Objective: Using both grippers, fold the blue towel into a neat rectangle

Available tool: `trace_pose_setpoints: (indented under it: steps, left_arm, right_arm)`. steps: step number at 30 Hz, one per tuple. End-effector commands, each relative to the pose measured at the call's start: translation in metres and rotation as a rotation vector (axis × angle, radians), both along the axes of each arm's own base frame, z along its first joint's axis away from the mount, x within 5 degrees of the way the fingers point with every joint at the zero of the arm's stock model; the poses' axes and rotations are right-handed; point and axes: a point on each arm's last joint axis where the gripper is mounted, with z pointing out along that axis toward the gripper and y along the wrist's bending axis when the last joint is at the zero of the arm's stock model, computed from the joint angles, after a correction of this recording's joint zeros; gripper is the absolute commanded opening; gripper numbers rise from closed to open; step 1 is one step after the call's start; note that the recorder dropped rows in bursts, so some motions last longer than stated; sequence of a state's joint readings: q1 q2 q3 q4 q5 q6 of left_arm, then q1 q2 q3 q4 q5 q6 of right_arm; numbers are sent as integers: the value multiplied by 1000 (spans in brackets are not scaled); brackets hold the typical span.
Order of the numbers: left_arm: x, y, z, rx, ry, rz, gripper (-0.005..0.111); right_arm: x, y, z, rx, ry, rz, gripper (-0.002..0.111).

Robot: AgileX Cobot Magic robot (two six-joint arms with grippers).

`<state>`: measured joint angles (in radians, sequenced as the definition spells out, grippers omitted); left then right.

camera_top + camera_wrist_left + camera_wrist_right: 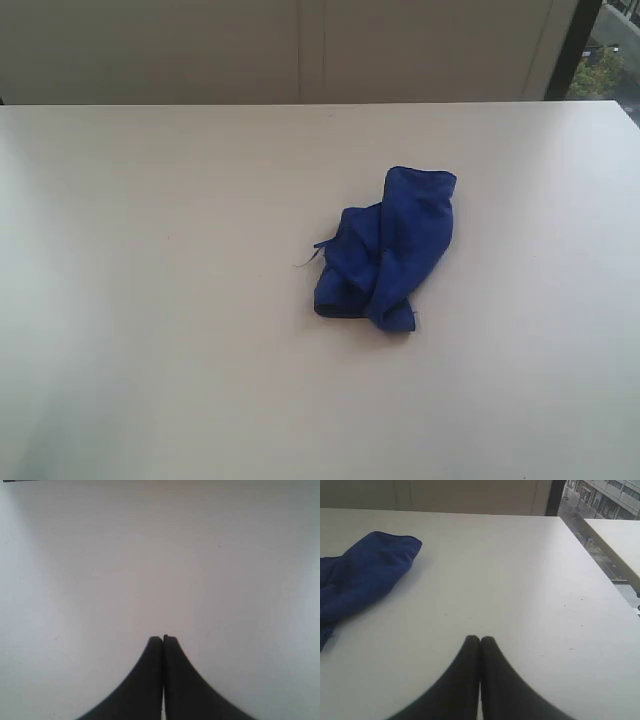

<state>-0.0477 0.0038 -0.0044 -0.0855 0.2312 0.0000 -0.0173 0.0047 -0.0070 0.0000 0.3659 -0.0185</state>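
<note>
Where it lies crumpled near the middle of the smooth pale desk (150, 300), the soft blue towel (385, 250) hides its own edges. Both black pointed jaws are pressed together, holding nothing.

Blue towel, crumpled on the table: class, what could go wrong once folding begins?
1. The blue towel lies bunched, layers overlapping; a pinch may catch several layers, not one corner.
2. The left gripper and right gripper are shut and off it; approaching unopened, they would likely push it.
</note>
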Motion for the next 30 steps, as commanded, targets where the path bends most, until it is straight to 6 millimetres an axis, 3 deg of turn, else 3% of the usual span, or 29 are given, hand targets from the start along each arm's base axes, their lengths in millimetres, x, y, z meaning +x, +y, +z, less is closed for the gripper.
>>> trace_pose_setpoints:
  steps: [1, 10, 21, 30]
  left_arm:
    - [0, 0, -1, -2, 1, -4, 0]
    - [0, 0, -1, -2, 1, -4, 0]
    - [0, 0, -1, -2, 1, -4, 0]
    - [0, 0, -1, -2, 1, -4, 0]
  right_arm:
    - [0, 0, -1, -2, -14, -4, 0]
    - [1, 0, 2, -2, -49, -4, 0]
    - [1, 0, 43, -14, -503, -4, 0]
    - [1, 0, 43, -14, -499, -4, 0]
